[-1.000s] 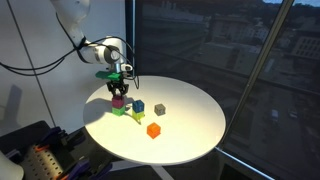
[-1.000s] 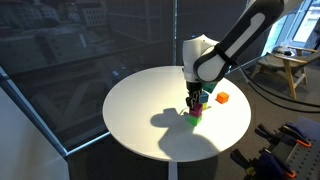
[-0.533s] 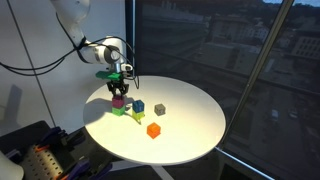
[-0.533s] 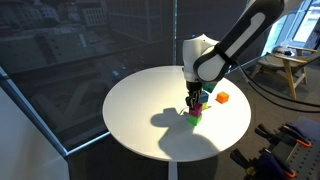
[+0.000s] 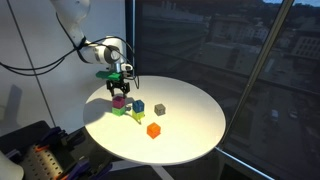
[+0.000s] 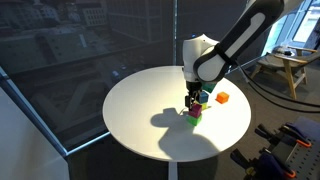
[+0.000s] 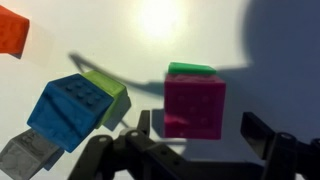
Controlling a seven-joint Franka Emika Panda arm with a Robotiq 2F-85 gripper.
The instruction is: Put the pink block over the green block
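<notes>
The pink block (image 7: pixel 195 108) rests on top of the green block (image 7: pixel 192 70), whose edge peeks out from beneath it in the wrist view. Both exterior views show the small stack, pink block (image 5: pixel 119 101) over green block (image 5: pixel 118 110), well in from the round table's edge. My gripper (image 7: pixel 200 128) hangs straight above the stack, open, with both fingers higher than the pink block. A clear gap shows beside the right finger (image 7: pixel 256 130), and the left finger (image 7: pixel 145 124) stands close to the block. Seen from the opposite side, the gripper (image 6: pixel 195 100) hovers over the pink block (image 6: pixel 196 108).
A blue cube (image 7: pixel 68 108) sits on top of a yellow-green cube (image 7: pixel 112 92) right beside the stack. A grey cube (image 5: pixel 160 109) and an orange cube (image 5: pixel 154 130) lie further along the white round table (image 5: pixel 190 140). Dark windows stand behind it.
The jaws have parted from the pink block, which stays on the green block. The arm has not moved otherwise.
</notes>
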